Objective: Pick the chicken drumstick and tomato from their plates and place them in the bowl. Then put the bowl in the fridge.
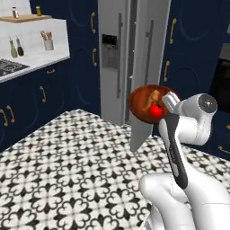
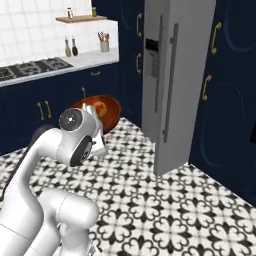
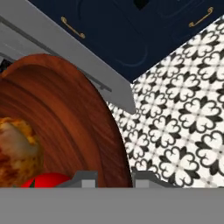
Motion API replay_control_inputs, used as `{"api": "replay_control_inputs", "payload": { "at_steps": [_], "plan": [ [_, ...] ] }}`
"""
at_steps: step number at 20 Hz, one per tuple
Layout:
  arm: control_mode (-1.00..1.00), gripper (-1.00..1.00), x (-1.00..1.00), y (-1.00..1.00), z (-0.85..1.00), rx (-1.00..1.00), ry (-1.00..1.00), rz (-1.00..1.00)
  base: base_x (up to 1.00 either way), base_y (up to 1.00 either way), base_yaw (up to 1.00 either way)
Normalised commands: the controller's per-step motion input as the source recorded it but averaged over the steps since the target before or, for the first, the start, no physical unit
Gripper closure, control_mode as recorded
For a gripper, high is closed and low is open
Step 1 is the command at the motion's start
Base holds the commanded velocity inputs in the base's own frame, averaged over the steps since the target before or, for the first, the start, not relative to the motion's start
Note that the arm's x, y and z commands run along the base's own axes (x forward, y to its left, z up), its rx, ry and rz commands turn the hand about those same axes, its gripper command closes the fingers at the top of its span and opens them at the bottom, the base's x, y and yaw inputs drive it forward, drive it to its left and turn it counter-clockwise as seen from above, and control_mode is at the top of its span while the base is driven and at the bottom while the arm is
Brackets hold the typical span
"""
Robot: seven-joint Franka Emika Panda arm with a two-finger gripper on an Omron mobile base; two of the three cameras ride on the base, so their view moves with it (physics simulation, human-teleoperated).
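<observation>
Bowl [image 1: 144,102], dark reddish-brown wood, hangs in the air in front of the fridge [image 1: 117,58], tipped so its inside faces the left base camera, level with the lower part of the fridge's open door [image 1: 146,81]. The hand [image 3: 113,178] is pinching the bowl's rim, one finger on each side of the wall, as the hand view shows. Inside the bowl the chicken drumstick [image 1: 152,100] lies against the wood, and the tomato [image 1: 156,110] sits just below it, touching it. In the right base view the bowl [image 2: 111,110] shows behind the arm's wrist, left of the fridge [image 2: 172,75], above the patterned floor [image 2: 165,205].
</observation>
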Motion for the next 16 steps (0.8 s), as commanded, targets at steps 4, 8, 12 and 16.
{"api": "replay_control_inputs", "payload": {
  "at_steps": [4,8,12,16],
  "plan": [
    [1.0,1.0,0.0,0.0,0.0,0.0,0.0,0.0,0.7,1.0,-0.46],
    [1.0,1.0,0.0,0.0,0.0,0.0,0.0,0.0,0.56,1.0,-0.44],
    [1.0,1.0,0.0,0.0,0.0,0.0,0.0,0.0,0.41,1.0,-0.49],
    [1.0,1.0,0.0,0.0,0.0,0.0,0.0,0.0,0.3,1.0,-0.47]
  ]
}}
